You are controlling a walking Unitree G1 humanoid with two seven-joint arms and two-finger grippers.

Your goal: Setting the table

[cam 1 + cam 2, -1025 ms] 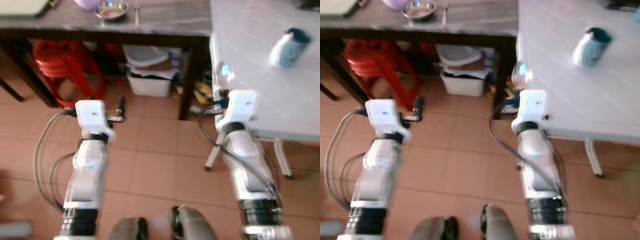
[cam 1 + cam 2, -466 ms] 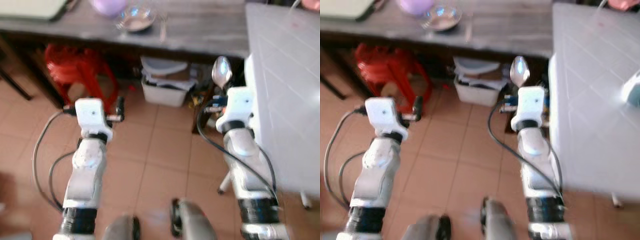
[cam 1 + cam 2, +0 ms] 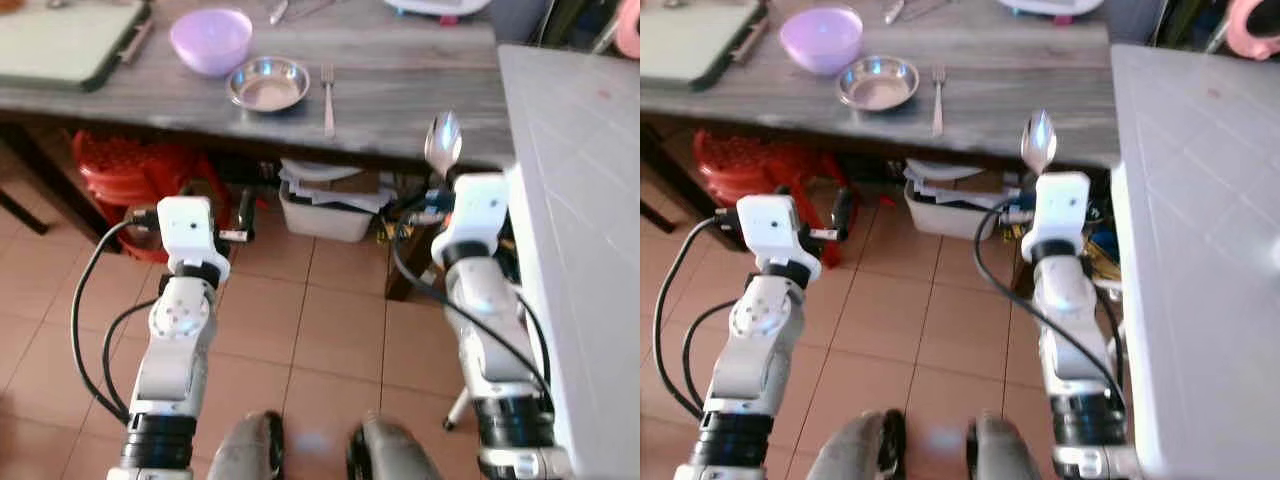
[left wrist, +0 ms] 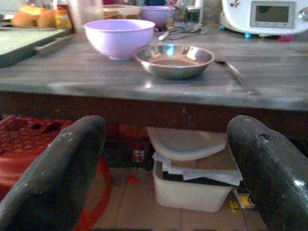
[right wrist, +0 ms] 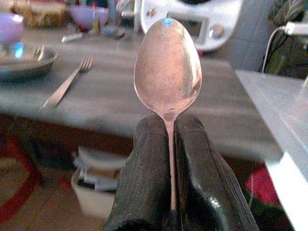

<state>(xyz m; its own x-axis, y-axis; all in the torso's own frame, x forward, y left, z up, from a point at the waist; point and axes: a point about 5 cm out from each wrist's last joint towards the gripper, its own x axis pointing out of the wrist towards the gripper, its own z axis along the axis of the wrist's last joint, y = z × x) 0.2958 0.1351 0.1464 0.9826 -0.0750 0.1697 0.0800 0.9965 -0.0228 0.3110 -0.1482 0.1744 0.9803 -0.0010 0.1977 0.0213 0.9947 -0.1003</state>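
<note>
My right gripper (image 5: 169, 144) is shut on the handle of a metal spoon (image 5: 168, 70), whose bowl stands upright just before the grey wooden table's front edge (image 3: 400, 150). On that table lie a steel bowl (image 3: 268, 84), a fork (image 3: 328, 85) to its right and a lilac bowl (image 3: 210, 40) to its left. My left gripper (image 4: 166, 159) is open and holds nothing; it hovers in front of the table, a little higher than its top, facing the steel bowl (image 4: 174, 58).
A white table (image 3: 590, 200) stands at the right, close to my right arm. Under the grey table are a red plastic stool (image 3: 130, 175) and a white bin (image 3: 325, 205) with papers. A green board (image 3: 60, 40) lies at the table's left. A white appliance (image 5: 190, 19) stands at the back.
The camera has swung left and up, so the grey table with its bowls and fork now fills the top. The spoon stays held upright in my right gripper.
</note>
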